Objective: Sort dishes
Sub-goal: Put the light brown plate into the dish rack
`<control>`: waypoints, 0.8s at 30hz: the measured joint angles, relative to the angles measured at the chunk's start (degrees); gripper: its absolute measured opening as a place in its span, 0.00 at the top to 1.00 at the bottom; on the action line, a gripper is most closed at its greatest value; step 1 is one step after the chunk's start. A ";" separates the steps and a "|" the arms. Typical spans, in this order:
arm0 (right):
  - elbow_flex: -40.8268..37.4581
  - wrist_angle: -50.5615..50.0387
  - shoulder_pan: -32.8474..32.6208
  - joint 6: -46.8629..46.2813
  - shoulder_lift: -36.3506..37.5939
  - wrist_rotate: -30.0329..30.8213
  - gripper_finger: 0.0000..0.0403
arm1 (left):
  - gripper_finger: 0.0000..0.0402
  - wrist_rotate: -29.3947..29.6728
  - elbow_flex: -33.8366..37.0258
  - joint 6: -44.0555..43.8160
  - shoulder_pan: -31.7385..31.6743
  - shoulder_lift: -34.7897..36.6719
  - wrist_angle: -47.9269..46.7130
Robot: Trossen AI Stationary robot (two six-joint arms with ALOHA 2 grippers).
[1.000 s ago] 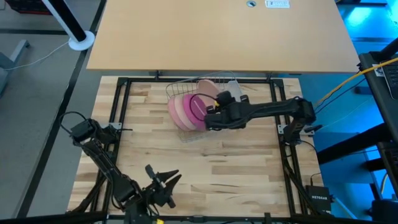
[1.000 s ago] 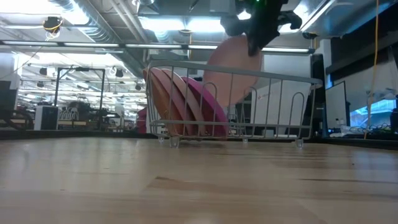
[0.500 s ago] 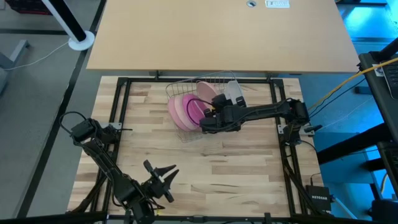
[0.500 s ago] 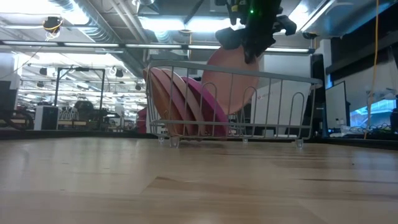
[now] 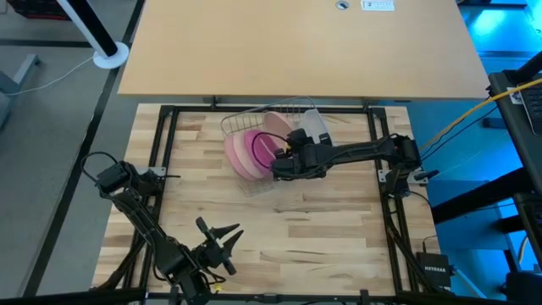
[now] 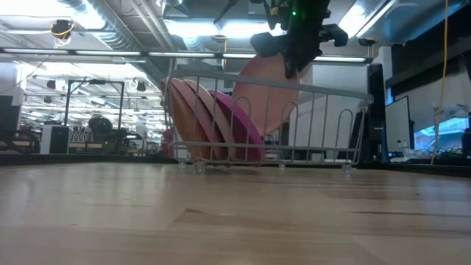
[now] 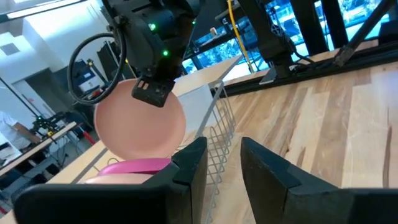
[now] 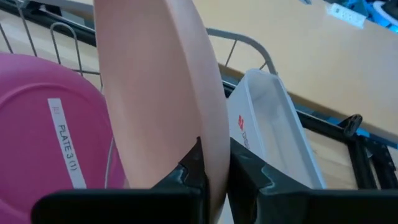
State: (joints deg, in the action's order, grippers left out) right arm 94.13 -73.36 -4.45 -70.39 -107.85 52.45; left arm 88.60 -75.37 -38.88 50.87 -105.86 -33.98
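Note:
A silver wire rack (image 5: 254, 140) stands at the table's far middle. In it two pinkish plates (image 6: 182, 118) and a magenta plate (image 6: 237, 125) stand on edge, leaning left in the low view. My right gripper (image 6: 293, 65) is over the rack, shut on a pale peach plate (image 6: 265, 92) whose lower part is down inside the rack. The same plate (image 7: 143, 127) shows in the left wrist view. My left gripper (image 7: 221, 168) waits open and empty near the table's near left edge (image 5: 218, 241). My right gripper pinches the peach plate's upper rim (image 8: 212, 152) between its two fingers (image 8: 249, 174), one on each face. The fingers come from above, slanting down from the table's right. The plate hangs tilted below them, its lower part inside the rack; whether it touches the magenta plate (image 8: 50, 130) I cannot tell.
A clear plastic container (image 8: 273, 130) lies at the rack's far right side. A black frame (image 5: 165, 152) borders the wooden table. Bare wood (image 5: 322, 220) stretches between the rack and the near edge.
My right gripper has sunk and gone a little toward the table's left, lowering the peach plate deeper into the rack. The rack with its three standing plates has slid slightly left. My left gripper has rolled about its own axis and dipped a little.

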 joint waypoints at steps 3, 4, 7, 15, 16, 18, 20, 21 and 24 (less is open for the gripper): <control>-0.04 -0.55 -0.52 -0.24 -0.12 2.19 0.90 | 0.78 -0.63 0.00 0.00 0.02 0.00 -0.07; 0.01 -0.83 -0.52 -0.83 -0.12 2.46 0.90 | 0.78 -0.87 0.00 -0.08 0.02 0.00 -0.07; 0.28 -1.29 -0.45 -1.23 -0.14 2.44 0.90 | 0.78 -1.10 0.00 -0.12 0.00 0.00 -0.10; 0.28 -1.60 -0.45 -2.07 -0.14 3.54 0.90 | 0.78 -1.16 0.00 -0.14 0.01 0.00 -0.11; 0.28 -1.71 -0.45 -2.64 -0.14 3.60 0.91 | 0.78 -1.16 0.00 -0.13 0.00 0.00 -0.11; 0.28 -1.70 -0.43 -2.78 -0.14 3.90 0.92 | 0.78 -1.16 0.00 -0.14 0.00 0.00 -0.11; 0.28 -1.69 -0.41 -2.76 -0.14 3.95 0.93 | 0.78 -1.16 0.00 -0.14 0.02 0.00 -0.11; 0.28 -1.69 -0.41 -2.76 -0.14 3.96 0.93 | 0.78 -1.16 0.00 -0.14 0.01 0.00 -0.11; 0.29 -1.69 -0.39 -2.76 -0.14 4.02 0.93 | 0.78 -1.16 0.00 -0.14 0.02 0.00 -0.11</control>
State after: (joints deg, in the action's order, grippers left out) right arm 94.42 -75.05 -4.84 -73.14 -107.98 56.47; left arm 87.44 -75.37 -39.03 50.89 -105.86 -34.09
